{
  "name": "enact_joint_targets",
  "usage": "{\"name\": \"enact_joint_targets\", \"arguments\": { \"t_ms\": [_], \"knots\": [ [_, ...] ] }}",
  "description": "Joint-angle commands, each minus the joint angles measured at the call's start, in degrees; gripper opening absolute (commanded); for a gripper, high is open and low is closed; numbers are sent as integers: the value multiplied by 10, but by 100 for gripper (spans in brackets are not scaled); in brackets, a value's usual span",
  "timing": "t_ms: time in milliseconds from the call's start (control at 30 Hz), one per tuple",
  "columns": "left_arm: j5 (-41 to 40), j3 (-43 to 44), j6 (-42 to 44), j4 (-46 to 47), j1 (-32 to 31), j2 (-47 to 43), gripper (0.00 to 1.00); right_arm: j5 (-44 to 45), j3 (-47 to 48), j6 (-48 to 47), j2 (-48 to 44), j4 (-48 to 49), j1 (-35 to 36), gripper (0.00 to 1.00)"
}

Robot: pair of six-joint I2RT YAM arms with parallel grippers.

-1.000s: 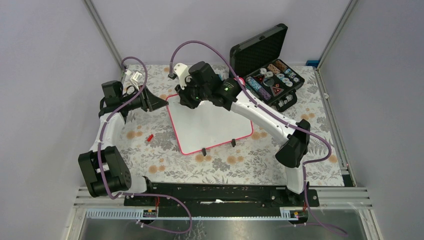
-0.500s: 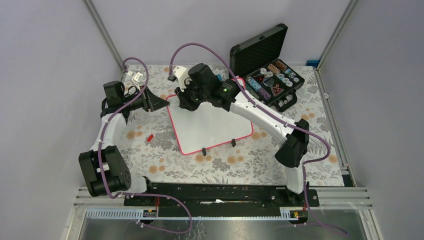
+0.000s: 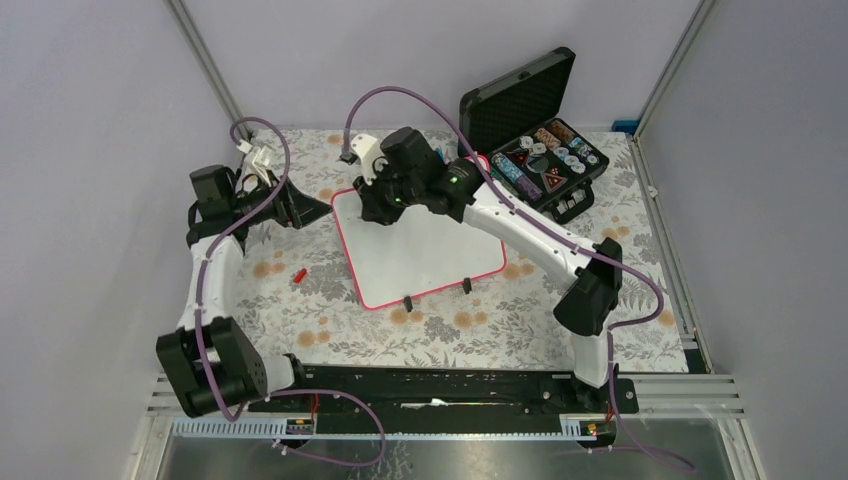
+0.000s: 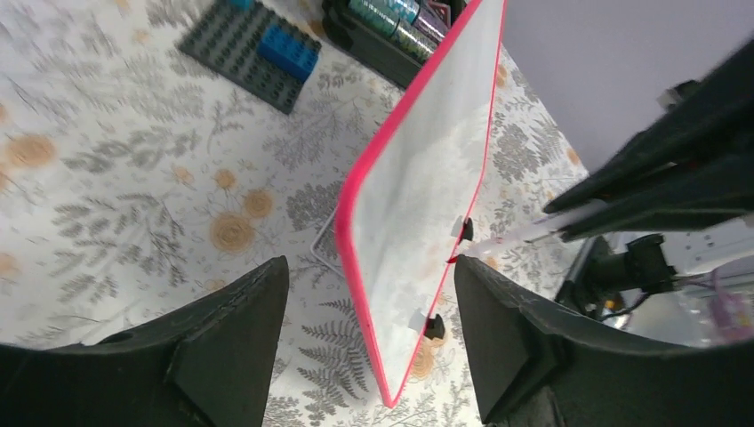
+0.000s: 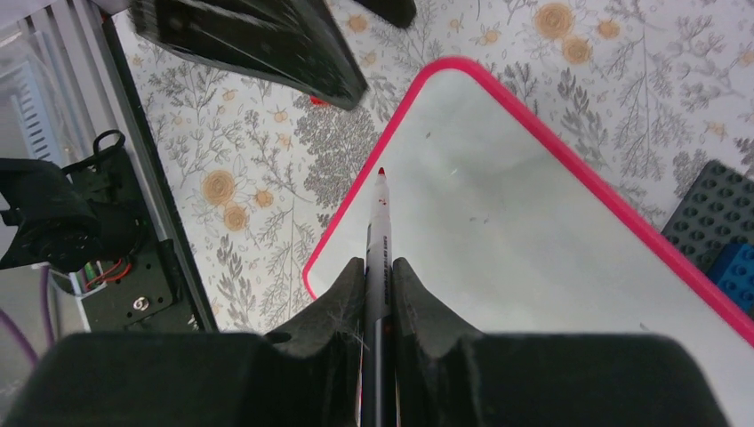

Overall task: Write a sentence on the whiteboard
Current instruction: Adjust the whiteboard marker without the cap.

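the flowered table [image 3: 350, 330] is filling the whole cell, and the whiteboard [image 3: 430, 250] is lying in the middle of it at a slant, its pink frame showing all round and its two black feet [image 3: 408, 302] sitting at the near edge. at the far right corner the black case [image 3: 520, 110] is standing with its lid up, small colourful pieces sitting in its tray. the right arm is stretching in from the right across the board, holding the right gripper [image 3: 375, 208] over the board's far left corner. its jaws are clamping tight on the marker [image 5: 381, 213], the barrel running straight out between the fingers [image 5: 342, 302] and the red tip pointing at the white surface just inside the frame; whether the tip is touching the board i cannot tell. the left gripper [image 3: 305, 208] is hovering just beside that same corner, off the board's left edge, and the left wrist view is showing its jaws standing wide apart with nothing between them. beyond the board a grey building plate [image 4: 240, 40] is lying flat on the cloth with a blue brick [image 4: 286, 52] sitting on it. left of the board, well apart from both grippers, a tiny red piece [image 3: 299, 275] is lying on the cloth on its own
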Motion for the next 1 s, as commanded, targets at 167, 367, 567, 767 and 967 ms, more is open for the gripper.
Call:
{"name": "enact_joint_targets", "arguments": {
  "t_ms": [167,367,567,767,967],
  "knots": [
    [-48,127,338,-261,-68,-118,75,-123,-41,74,-74,-6,-38,0],
    [-134,106,372,-264,-171,-148,75,-165,-70,98,-96,3,-38,0],
    [-173,89,372,-246,-226,-149,72,-180,-75,106,-106,9,-38,0],
    [-178,78,385,-251,-266,-148,63,-182,-71,107,-105,10,-38,0],
    [-168,77,405,-271,-283,-145,46,-181,-63,109,-103,10,-40,0]
  ]
}}
